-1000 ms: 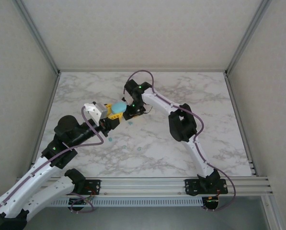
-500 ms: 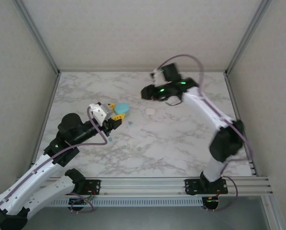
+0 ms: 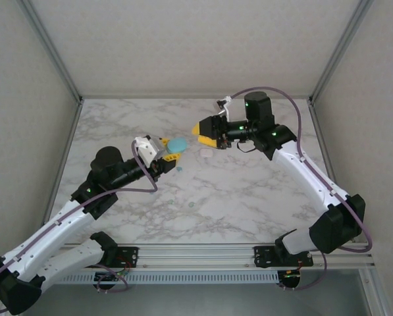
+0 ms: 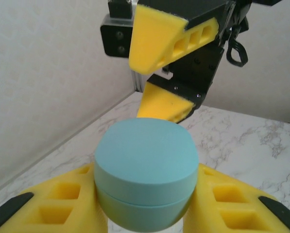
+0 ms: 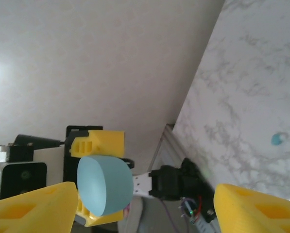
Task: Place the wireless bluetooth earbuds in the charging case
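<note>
Position of the charging case [image 3: 178,143] against the open claw decides the coming move. The left claw [image 3: 168,151] grips this teal case by its lower half and holds it lifted above the table [image 3: 262,191]. The rounded lid half stands free above the yellow fingers. The right claw [image 3: 206,131] hangs just beside it on the robot's right, at about the same height. It is turned toward the case but is apart from it. Its jaws are wide and hold nothing.

In the left wrist view the seam of the case runs level, across the line between the two claws. So I judge that the free lid is the part the right claw can reach, coming straight in from its side.

The case is shut, so what is inside I cannot tell. The earbuds [image 3: 180,169] lie loose on the table as tiny teal dots, one just below the left claw and others nearer the arm bases. None is in a claw. A small white piece [image 3: 205,152] lies under the right claw; whether it is a bud I cannot tell. The lid probably must open before any bud goes in.
</note>
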Robot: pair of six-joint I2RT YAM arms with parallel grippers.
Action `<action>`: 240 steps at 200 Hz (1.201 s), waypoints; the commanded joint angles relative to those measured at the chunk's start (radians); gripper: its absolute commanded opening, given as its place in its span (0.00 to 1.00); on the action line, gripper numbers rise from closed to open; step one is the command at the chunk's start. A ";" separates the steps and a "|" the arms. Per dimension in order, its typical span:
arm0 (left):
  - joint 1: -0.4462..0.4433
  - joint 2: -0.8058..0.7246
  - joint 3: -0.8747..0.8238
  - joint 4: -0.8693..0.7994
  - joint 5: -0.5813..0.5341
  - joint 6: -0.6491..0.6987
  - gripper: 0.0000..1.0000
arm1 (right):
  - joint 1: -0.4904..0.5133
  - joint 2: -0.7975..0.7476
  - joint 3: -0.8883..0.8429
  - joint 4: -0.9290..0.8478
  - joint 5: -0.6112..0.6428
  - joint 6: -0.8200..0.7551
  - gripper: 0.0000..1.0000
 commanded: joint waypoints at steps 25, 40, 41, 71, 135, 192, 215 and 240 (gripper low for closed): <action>-0.007 0.020 0.051 0.081 0.041 -0.034 0.13 | 0.054 0.026 0.010 0.084 -0.147 0.059 0.71; -0.008 0.025 0.054 0.085 0.040 -0.036 0.13 | 0.074 0.033 0.019 0.086 -0.166 0.049 0.70; -0.008 0.025 0.055 0.085 0.040 -0.037 0.13 | 0.074 0.033 0.019 0.083 -0.166 0.047 0.70; -0.008 0.032 0.062 0.091 0.054 -0.042 0.14 | 0.087 0.050 0.020 0.122 -0.169 0.073 0.66; -0.008 0.045 0.069 0.076 0.070 -0.033 0.14 | 0.100 0.081 -0.005 0.258 -0.186 0.178 0.47; -0.008 0.054 0.068 0.072 0.034 -0.032 0.20 | 0.107 0.062 -0.023 0.295 -0.178 0.198 0.24; -0.008 0.060 0.065 0.084 0.037 -0.053 0.30 | 0.107 0.044 -0.064 0.443 -0.154 0.296 0.18; -0.008 0.061 0.053 0.118 0.038 -0.075 0.31 | 0.107 0.032 -0.101 0.566 -0.138 0.387 0.14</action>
